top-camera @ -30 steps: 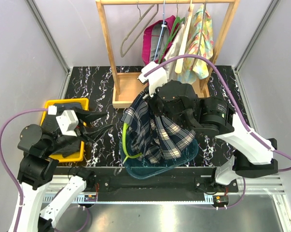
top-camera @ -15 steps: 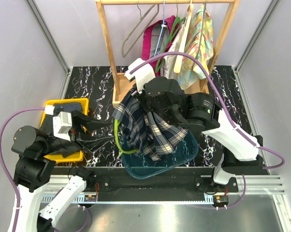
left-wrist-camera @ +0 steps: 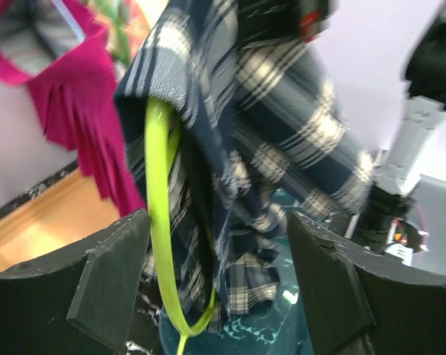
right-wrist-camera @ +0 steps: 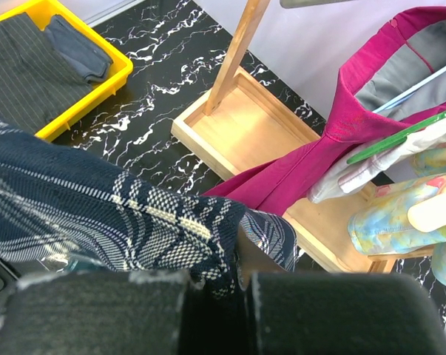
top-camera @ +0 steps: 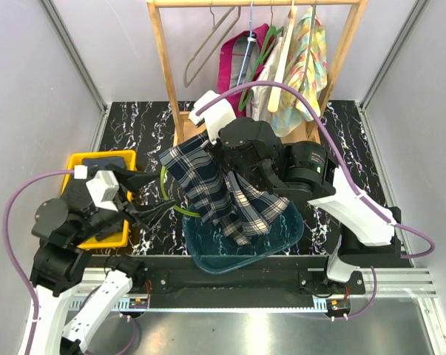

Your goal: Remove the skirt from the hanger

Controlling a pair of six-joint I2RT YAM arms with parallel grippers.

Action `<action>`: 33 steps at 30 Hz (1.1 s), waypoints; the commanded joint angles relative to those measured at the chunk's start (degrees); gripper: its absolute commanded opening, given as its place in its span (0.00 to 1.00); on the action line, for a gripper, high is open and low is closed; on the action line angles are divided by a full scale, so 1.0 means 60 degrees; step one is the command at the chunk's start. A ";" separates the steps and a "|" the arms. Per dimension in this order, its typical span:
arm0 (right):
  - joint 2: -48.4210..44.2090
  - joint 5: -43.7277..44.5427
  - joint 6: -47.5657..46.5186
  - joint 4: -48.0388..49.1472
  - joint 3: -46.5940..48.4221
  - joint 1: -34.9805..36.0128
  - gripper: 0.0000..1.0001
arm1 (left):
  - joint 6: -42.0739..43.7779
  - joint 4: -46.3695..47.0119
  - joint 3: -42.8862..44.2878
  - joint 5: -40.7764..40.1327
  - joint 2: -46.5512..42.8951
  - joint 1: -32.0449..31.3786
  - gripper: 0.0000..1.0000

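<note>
- Only the top view gives the whole layout. The skirt (top-camera: 215,188) hangs in the air above a teal basin (top-camera: 285,238) at the near edge of the table (top-camera: 137,126). The right arm holds it up by its top end, and the left gripper (top-camera: 157,194) is just to its left.
- Only the left wrist view shows the hanger (left-wrist-camera: 162,222) well. It is a thin, smooth, lime-green loop coming out from under the skirt's edge.
- The hanger runs between the left gripper's 2 fingers (left-wrist-camera: 112,274), which stand wide apart. It passes close to 1 of them, but whether they touch cannot be told.
- The right wrist view shows the right gripper (right-wrist-camera: 245,279). It is closed, with a fold of the plaid pinched between its dark, matt pads.
- The skirt is soft woven cloth in navy and cream checks, and it drapes in loose folds.
- The table is black marble with white veins.
- A rectangular yellow bin (top-camera: 128,157) holds folded pinstriped cloth (right-wrist-camera: 23,66).
- A wooden rack (top-camera: 163,66) with a flat base carries a magenta garment (right-wrist-camera: 333,140).
- Marble shows between the bin and the rack's base.
- The skirt's lower folds hang over the basin, but whether they touch it cannot be told.
</note>
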 commanded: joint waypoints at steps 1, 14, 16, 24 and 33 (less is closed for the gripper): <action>-0.0191 0.0243 -0.0168 0.0994 0.0566 0.0041 0.00 | 0.0187 0.0597 -0.0580 -0.0552 0.0061 0.0016 0.76; -0.0630 0.0243 0.0022 0.0994 0.0230 0.0041 0.00 | 0.0392 0.1829 -0.1227 0.0137 0.0852 0.0016 0.00; -0.0746 0.0330 0.0037 0.0994 0.0054 0.0041 0.00 | 0.0523 0.1697 -0.1095 0.0108 0.0882 0.0016 0.00; -0.1930 0.0887 0.0198 0.1651 -0.2298 -0.0076 0.00 | 0.1198 0.1038 0.0133 -0.0492 0.0794 0.0016 0.00; -0.5650 0.1195 0.0477 0.3689 -0.6300 -0.2534 0.00 | 0.1579 0.0202 0.0195 -0.0932 0.0501 0.0016 0.00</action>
